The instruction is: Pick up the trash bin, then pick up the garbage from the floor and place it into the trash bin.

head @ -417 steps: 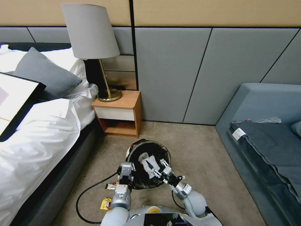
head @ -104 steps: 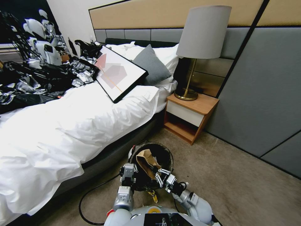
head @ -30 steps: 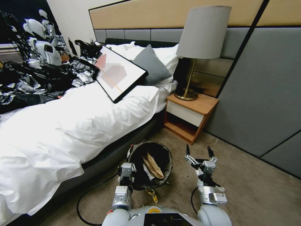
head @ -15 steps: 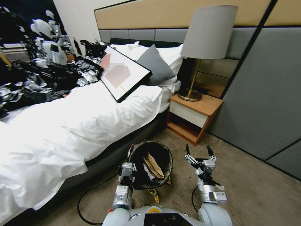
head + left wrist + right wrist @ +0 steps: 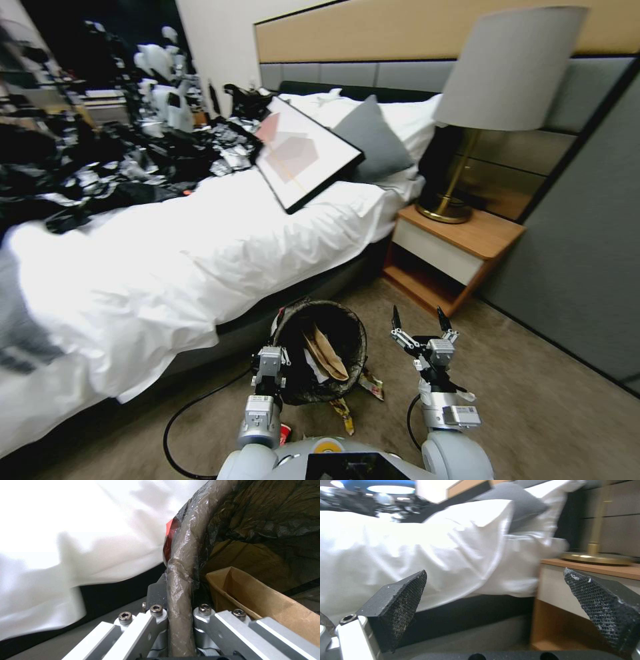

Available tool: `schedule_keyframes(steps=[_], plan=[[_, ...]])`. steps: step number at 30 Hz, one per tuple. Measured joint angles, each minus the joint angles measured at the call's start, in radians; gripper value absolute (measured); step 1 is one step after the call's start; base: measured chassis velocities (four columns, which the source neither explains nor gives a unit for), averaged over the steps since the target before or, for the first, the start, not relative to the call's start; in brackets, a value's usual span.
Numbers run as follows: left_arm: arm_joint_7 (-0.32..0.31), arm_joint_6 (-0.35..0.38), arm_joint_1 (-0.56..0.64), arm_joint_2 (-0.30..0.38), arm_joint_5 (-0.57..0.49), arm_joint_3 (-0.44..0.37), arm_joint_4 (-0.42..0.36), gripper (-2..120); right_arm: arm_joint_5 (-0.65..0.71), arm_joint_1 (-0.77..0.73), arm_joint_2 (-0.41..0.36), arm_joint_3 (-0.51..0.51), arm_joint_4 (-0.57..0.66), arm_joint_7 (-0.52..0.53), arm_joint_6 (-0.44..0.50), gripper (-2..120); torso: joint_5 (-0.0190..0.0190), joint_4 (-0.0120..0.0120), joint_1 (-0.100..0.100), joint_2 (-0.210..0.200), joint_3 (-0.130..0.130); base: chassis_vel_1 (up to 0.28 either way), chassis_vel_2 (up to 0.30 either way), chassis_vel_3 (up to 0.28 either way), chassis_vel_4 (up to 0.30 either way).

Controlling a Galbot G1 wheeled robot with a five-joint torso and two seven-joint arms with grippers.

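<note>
The left gripper (image 5: pixel 270 363) sits in the lower middle of the head view. Its fingers are pinched tight on the rim of the trash bin (image 5: pixel 293 393), one inside and one outside. In the left wrist view the bag-covered rim (image 5: pixel 180 585) runs right between the two metal fingers (image 5: pixel 153 620).

The trash bin is in the lower middle of the frame, just past the robot's body and close to the side of the bed (image 5: pixel 200 247). A black bag liner (image 5: pixel 350 333) is folded over its rim. A brown paper bag (image 5: pixel 327 353) stands inside the bin, with something white (image 5: pixel 308 363) beside it, maybe a paper slip.

The right gripper (image 5: pixel 419 320) is to the right of the bin, apart from it. Its two black fingers are spread wide and point up, and it holds nothing. In the right wrist view the two rough pads (image 5: pixel 403 597) stand far apart.

Two small wrappers (image 5: pixel 371 384) lie on the carpet just under the bin. A small red piece (image 5: pixel 284 434) lies by the left arm.

A nightstand (image 5: pixel 460 257) with a gold lamp (image 5: pixel 507 87) stands in the middle right. A framed picture (image 5: pixel 307 157) lies on the bed.
</note>
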Motion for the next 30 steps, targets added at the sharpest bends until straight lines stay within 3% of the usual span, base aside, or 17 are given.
schedule_keyframes(steps=[10, 21, 30], plan=[[0.002, -0.01, 0.001, 0.002, -0.001, 0.002, 0.0, 1, -0.002, 0.004, 0.001, -0.001, -0.001, -0.003, -0.008, 100, 0.0, 0.0, 0.0, 0.0, 0.0, 0.11, 0.105, 0.093, 0.097], [0.002, -0.011, -0.002, -0.001, 0.0, 0.006, 0.006, 1, -0.013, 0.007, 0.004, -0.001, -0.02, -0.012, -0.012, 100, 0.0001, -0.0002, 0.0, 0.0, 0.0, 0.0, 0.0, 0.0, 0.0], [0.007, -0.011, 0.014, -0.004, 0.007, 0.018, 0.014, 1, 0.009, 0.028, -0.031, 0.007, -0.05, -0.048, -0.125, 100, -0.0001, -0.0001, 0.0, 0.0, 0.0, 0.0, 0.0, 0.0, 0.0]])
